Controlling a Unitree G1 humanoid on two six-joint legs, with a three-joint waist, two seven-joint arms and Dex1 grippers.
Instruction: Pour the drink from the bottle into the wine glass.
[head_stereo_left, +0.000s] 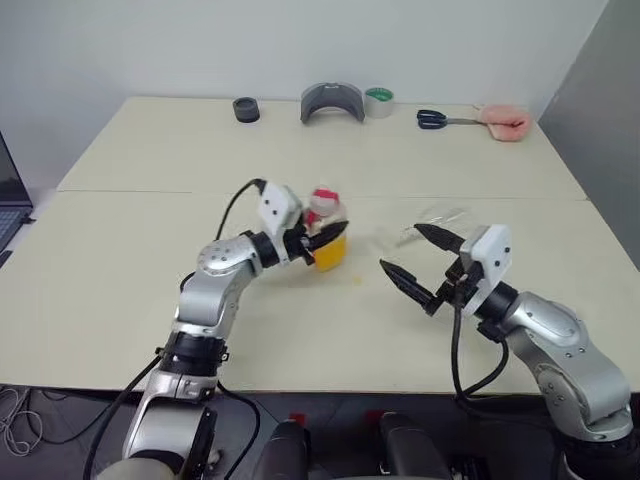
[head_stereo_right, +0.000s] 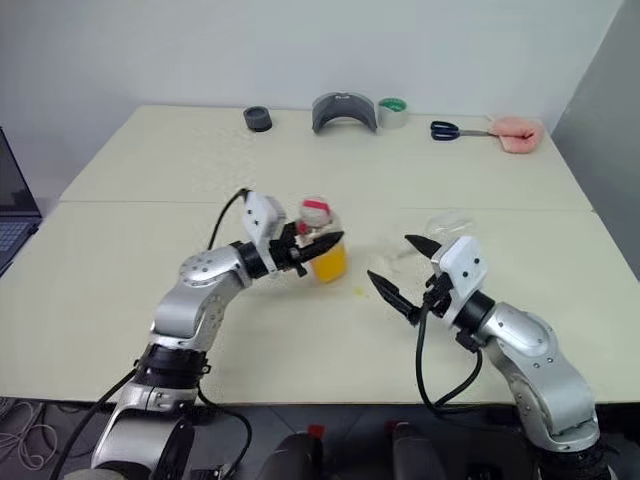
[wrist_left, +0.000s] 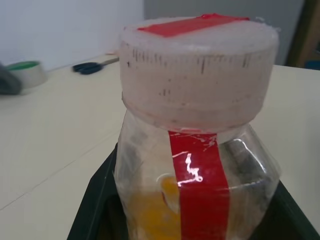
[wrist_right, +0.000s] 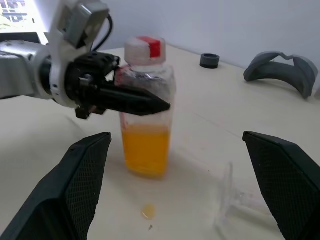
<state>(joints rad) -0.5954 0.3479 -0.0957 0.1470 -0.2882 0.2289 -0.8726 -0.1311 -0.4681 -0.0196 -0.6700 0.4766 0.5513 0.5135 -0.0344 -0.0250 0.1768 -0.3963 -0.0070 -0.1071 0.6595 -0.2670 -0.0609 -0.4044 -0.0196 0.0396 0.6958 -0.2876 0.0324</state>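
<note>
- The left gripper is clamped on the bottle, which is held upright above the middle of the table with its cap on.
- The drink fills only the bottle's lower part.
- The right gripper hangs to the right, jaws spread wide, holding nothing.
- The wine glass appears to lie on its side just beyond the right gripper.
- A small orange drop sits on the table near the bottle.
- Risk: pouring cannot work while the cap stays on and the glass lies down; tilting now would pour nothing.

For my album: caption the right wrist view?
Left tool grips the capped bottle of drink.
</note>
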